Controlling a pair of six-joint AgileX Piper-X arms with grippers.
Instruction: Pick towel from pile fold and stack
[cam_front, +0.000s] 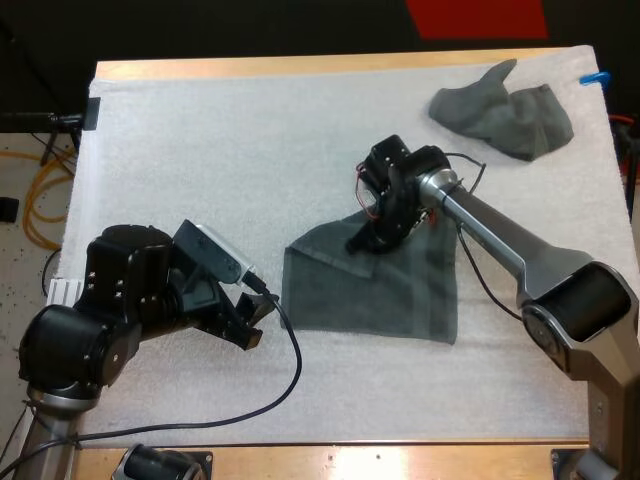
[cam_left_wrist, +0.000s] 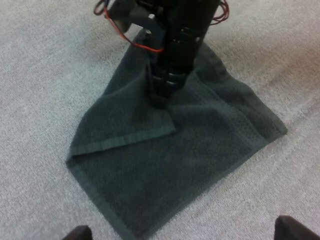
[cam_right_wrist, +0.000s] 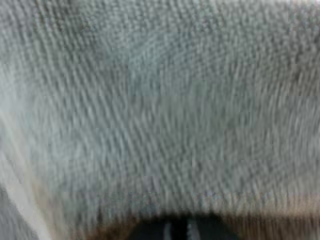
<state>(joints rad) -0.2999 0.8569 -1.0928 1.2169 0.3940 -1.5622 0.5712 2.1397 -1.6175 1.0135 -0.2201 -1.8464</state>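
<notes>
Your right gripper (cam_front: 362, 243) stood nearly upright on the towel (cam_front: 380, 295), tips pressed together and, as far as could be judged, pinching the corner of a flap already turned over onto the cloth. The towel lay directly under and around that hand on the mat (cam_front: 200, 150), spread mostly flat, with its near edge just in front of your left gripper (cam_front: 258, 312). That left hand was spread wide, its 2 fingers (cam_left_wrist: 295, 231) well apart, touching nothing and hovering just short of the towel's near corner. The pile (cam_front: 505, 118), 1 crumpled towel, sat well apart from both hands, beyond the right arm toward the mat's far corner.

You were mid-fold, by the look of it, and nothing was stacked yet.

The main risk was drag: only 1 hand had cloth, so pulling the flap across could have slid the whole towel along the mat instead of folding it. A thin pinch on 1 corner could also have let go partway and left a skewed, lumpy fold. If you brought the left hand in to pin the near edge, it would have entered close to the right, and the 2 could have bumped.
</notes>
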